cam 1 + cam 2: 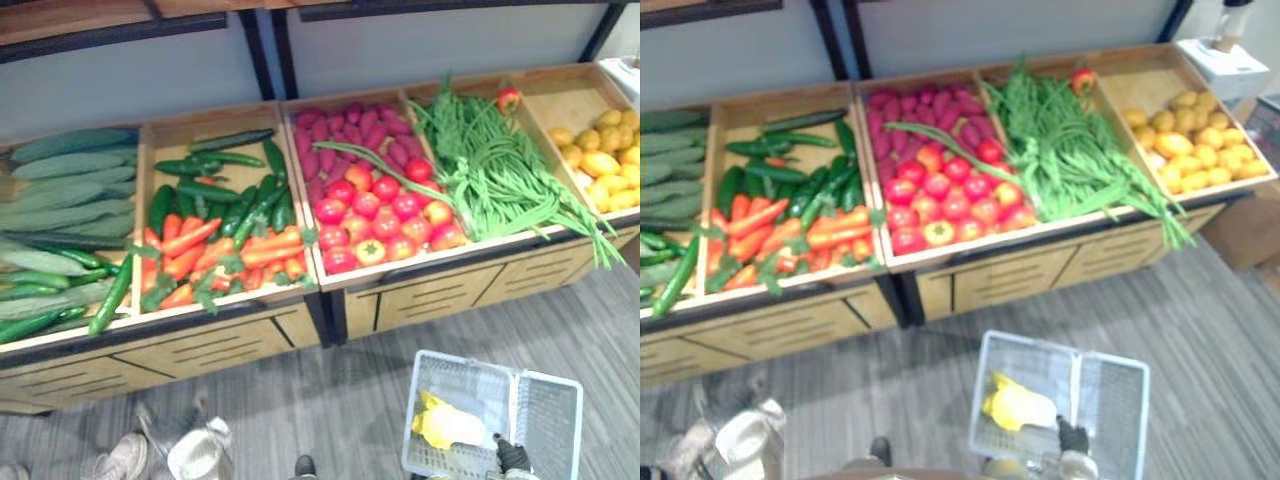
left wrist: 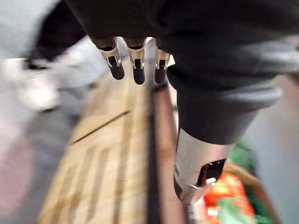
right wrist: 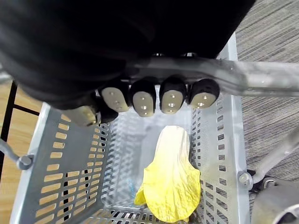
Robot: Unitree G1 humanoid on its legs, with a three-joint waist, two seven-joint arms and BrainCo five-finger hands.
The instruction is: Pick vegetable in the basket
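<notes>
The grey slotted basket (image 3: pixel 60 172) is hanging nearest, over the floor in front of the wooden stand (image 1: pixel 230 345), roughly opposite the stand's long beans (image 1: pixel 500 165). The right hand (image 3: pixel 154 95) is gripping it from above, its fingers curling tightly round the basket's grey handle (image 3: pixel 261 79). A yellow leafy vegetable (image 3: pixel 170 182) is lying on the bottom of the basket, resting alone against the slotted floor.

The left hand (image 2: pixel 205 79) is hanging close to the stand's wooden front, holding nothing, with its fingers (image 2: pixel 138 70) pointing out straight and the thumb (image 2: pixel 196 168) standing apart from them.

Across the stand, produce is filling each compartment. Pale green cucumbers (image 1: pixel 60 200) are lying at the stand's left end. Carrots (image 1: pixel 215 255) are sharing the next compartment with dark green vegetables (image 1: pixel 215 190). Tomatoes (image 1: pixel 385 215) are sitting at the front of the stand's middle compartment, with purple roots (image 1: pixel 350 130) piling up behind them. Yellow produce (image 1: pixel 605 155) is lying at the stand's right end.
</notes>
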